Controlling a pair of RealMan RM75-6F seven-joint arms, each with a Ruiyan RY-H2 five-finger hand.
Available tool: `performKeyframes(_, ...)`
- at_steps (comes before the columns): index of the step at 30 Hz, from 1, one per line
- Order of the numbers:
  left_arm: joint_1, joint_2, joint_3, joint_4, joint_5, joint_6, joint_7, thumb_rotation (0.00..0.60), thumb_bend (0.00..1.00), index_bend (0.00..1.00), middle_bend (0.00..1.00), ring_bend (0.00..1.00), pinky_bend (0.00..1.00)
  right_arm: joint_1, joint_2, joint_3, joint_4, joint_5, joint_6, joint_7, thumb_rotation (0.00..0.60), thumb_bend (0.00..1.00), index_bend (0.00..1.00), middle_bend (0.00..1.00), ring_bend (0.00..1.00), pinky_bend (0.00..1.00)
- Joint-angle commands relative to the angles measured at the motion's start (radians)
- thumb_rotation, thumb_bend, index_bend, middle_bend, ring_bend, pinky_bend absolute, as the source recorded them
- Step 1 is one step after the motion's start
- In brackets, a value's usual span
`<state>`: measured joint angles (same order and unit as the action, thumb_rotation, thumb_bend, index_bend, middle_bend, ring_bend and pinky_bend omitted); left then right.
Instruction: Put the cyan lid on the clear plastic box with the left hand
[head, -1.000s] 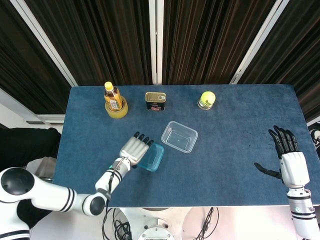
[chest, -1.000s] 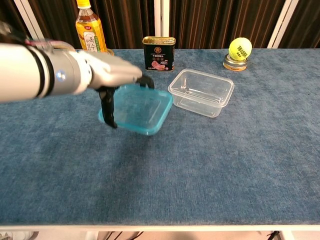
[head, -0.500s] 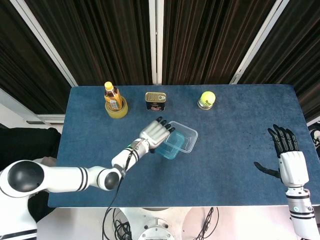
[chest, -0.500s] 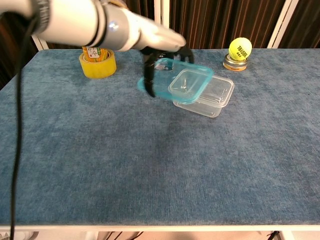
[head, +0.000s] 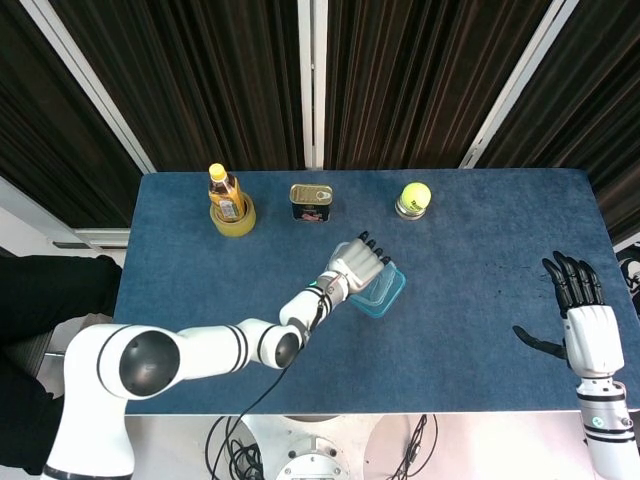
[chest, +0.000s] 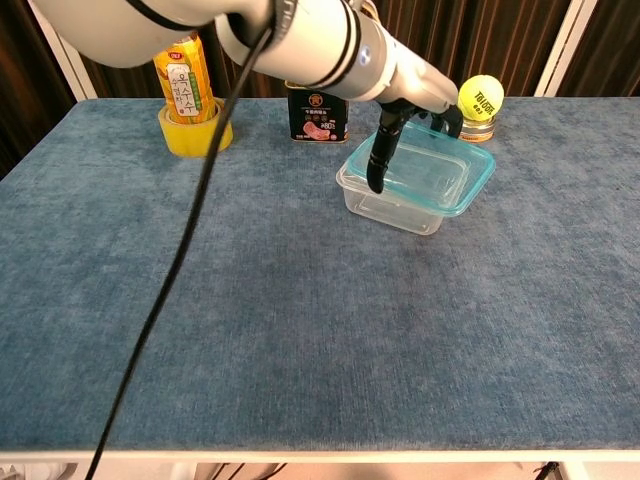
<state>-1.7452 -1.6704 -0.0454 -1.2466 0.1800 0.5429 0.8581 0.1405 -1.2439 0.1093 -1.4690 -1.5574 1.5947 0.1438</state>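
Observation:
The cyan lid (chest: 440, 172) lies over the top of the clear plastic box (chest: 395, 205) near the table's middle, shifted a little toward the right rim. My left hand (head: 358, 265) holds the lid from above, its dark fingers (chest: 381, 150) reaching down over the lid's left edge. In the head view the lid (head: 383, 292) shows only as a cyan edge past the hand, and the box is hidden beneath. My right hand (head: 580, 305) stands open at the right table edge, empty, fingers spread.
An orange-capped drink bottle (chest: 183, 85) stands in a yellow tape roll (chest: 195, 132) at the back left. A dark tin can (chest: 317, 108) is behind the box. A yellow tennis ball (chest: 480, 97) sits on a small tin at the back right.
My left hand has carried the lid rightward from beside the box to over the box. The right hand has stayed put.

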Motion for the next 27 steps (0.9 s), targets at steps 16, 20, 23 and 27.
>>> performKeyframes(16,-0.129,-0.066,0.150,0.147,-0.206,-0.070,-0.020,0.600,0.24,0.32,0.20,0.08,0.06,0.004,-0.009,0.003,0.024,0.003,-0.020,0.026,0.600,0.00,0.00,0.00,0.00,0.00)
performKeyframes(20,-0.146,-0.081,0.173,0.173,-0.227,-0.086,-0.024,0.600,0.24,0.32,0.20,0.08,0.06,0.003,-0.010,0.003,0.027,0.005,-0.021,0.030,0.600,0.00,0.00,0.00,0.00,0.00)
performKeyframes(23,-0.161,-0.088,0.187,0.189,-0.242,-0.097,-0.031,0.600,0.24,0.32,0.20,0.08,0.06,0.002,-0.010,0.003,0.029,0.005,-0.021,0.032,0.600,0.00,0.00,0.00,0.00,0.00)
performKeyframes(27,-0.181,-0.097,0.208,0.199,-0.265,-0.100,-0.037,0.600,0.24,0.32,0.20,0.08,0.06,0.002,-0.010,0.004,0.029,0.005,-0.022,0.033,0.600,0.00,0.00,0.00,0.00,0.00)
